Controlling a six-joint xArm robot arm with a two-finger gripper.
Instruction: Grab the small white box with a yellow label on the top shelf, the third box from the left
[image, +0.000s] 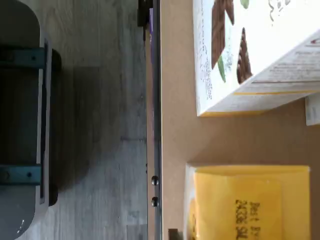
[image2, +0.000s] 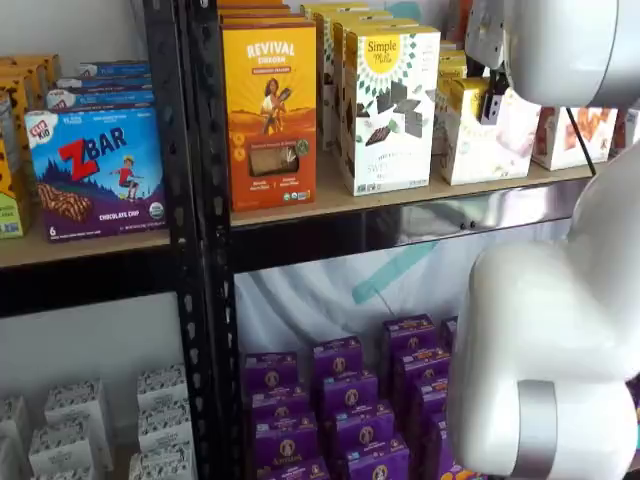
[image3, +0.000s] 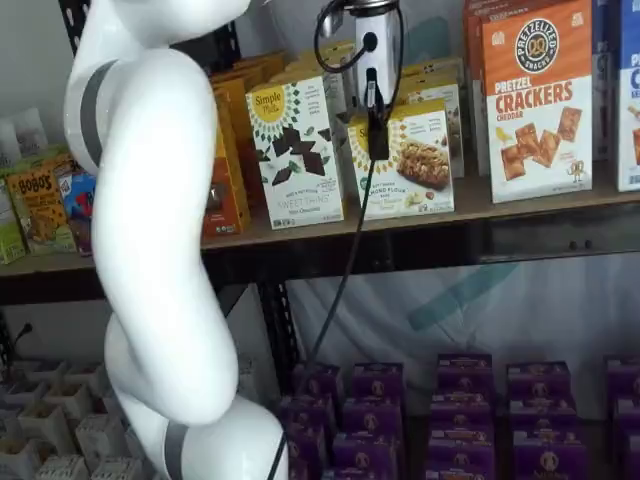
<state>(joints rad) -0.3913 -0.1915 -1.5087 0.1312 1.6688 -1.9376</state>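
Box (image3: 410, 160), short and white, with yellow sunburst label and cookie picture, upright on bench (image3: 520, 205), front face outward. On one side, close by, tall box (image3: 295, 150) with dark chocolate pieces; on the other, a little apart, crackers box (image3: 537, 100), orange and taller. More cartons stacked behind all three. Bench a tan board with black rail (image3: 560, 240) along its front, between black uprights.

End effector (image3: 377, 145) low in front of box, one black finger side-on across the upper part of the label, white body above, cable (image3: 345, 270) drooping down past the rail. No gap between fingers to be made out, so cannot tell whether open or closed, nor whether touching the carton. In a shelf view, only a dark piece of it (image2: 490, 100) at the box's upper corner by the yellow side, the rest behind the arm (image2: 560, 330). Same view: Revival box (image2: 268, 110) next to the tall box, ZBar box (image2: 95, 170) past the upright.

From the wrist: yellow top of box (image: 250, 205) with dark print, bare tan board between it and the tall box, then the bench's front edge and grey floor (image: 100, 125) beyond. Dark mount (image: 20, 115) with teal brackets at the edge.

Under the bench, rows of purple boxes (image3: 470, 400).
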